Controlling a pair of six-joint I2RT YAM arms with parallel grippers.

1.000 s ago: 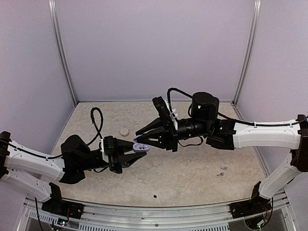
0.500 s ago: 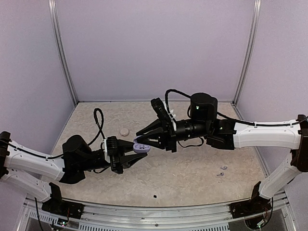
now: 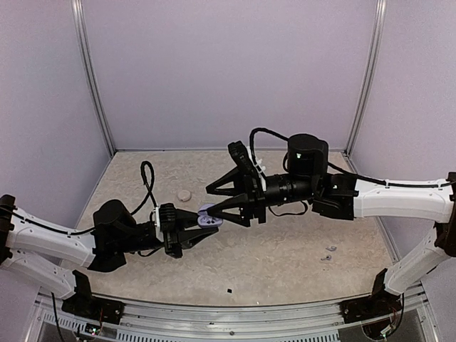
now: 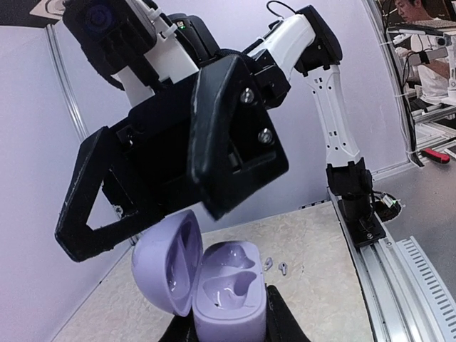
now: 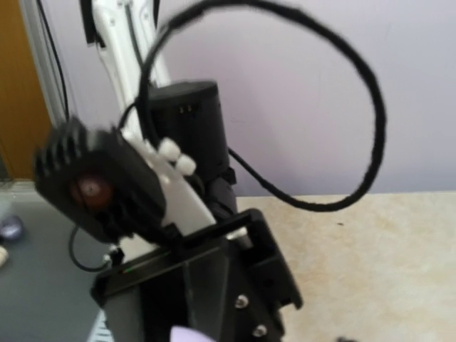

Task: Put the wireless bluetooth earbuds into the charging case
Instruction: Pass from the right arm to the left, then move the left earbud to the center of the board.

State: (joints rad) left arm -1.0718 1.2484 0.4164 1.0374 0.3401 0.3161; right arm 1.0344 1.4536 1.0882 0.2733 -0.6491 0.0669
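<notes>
The lilac charging case hangs above the table's middle, with my left gripper shut on its base. In the left wrist view the charging case stands open, its lid swung to the left and both wells empty. My right gripper hovers just above the case, open, its black fingers spread wide with nothing between them. Two tiny pale earbuds lie on the table at the right, below the right arm, and show as the earbuds beyond the case. The right wrist view catches only a lilac sliver of the case.
A round pale pebble-like case lies on the table to the left of centre. A small black speck sits near the front edge. Lilac walls close the back and both sides. The left arm's cable loops above its wrist.
My right gripper has spread its jaws wide. The left gripper still holds the case in about the same place.
</notes>
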